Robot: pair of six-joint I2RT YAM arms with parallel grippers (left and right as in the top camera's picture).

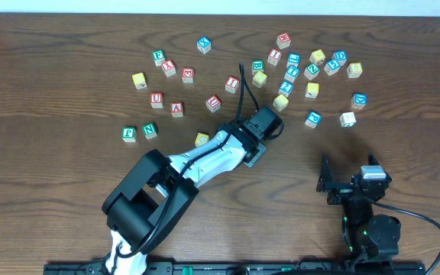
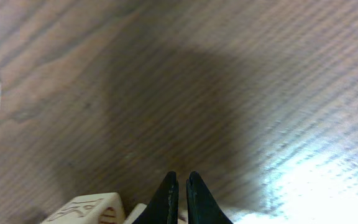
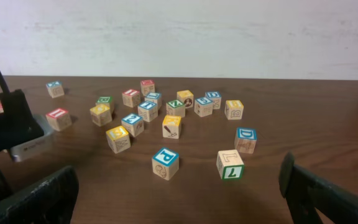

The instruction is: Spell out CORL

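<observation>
I have the left end effector (image 2: 181,177) pressed together with nothing between its fingers, low over bare tabletop (image 2: 229,93). A pale wooden cube (image 2: 87,210) sits just beside it at the bottom of the left wrist view. I read that as a closed tip brought in next to a cube, either to nudge it or to spread and take it. Overhead, the left arm (image 1: 205,156) reaches from the near edge to the middle of the scatter, and a yellow-faced cube (image 1: 281,101) lies just past its wrist. That may be one of the four I need, but I cannot read its letter.

The right end effector (image 3: 176,190) is spread wide and empty, held back near the front edge. I judge it is parked there, clear of the left arm, with its camera facing the right-hand cluster.

The CORL cubes (image 1: 257,66) are not lined up anywhere. They are somewhere in the loose scatter across the far half of the tabletop. They are small pale wooden blocks with coloured frames and letters in yellow, green, blue or red. From the right wrist I can read a blue P cube (image 3: 165,163) and a blue D cube (image 3: 246,140). The C, O, R and L I cannot pick out with confidence.
</observation>
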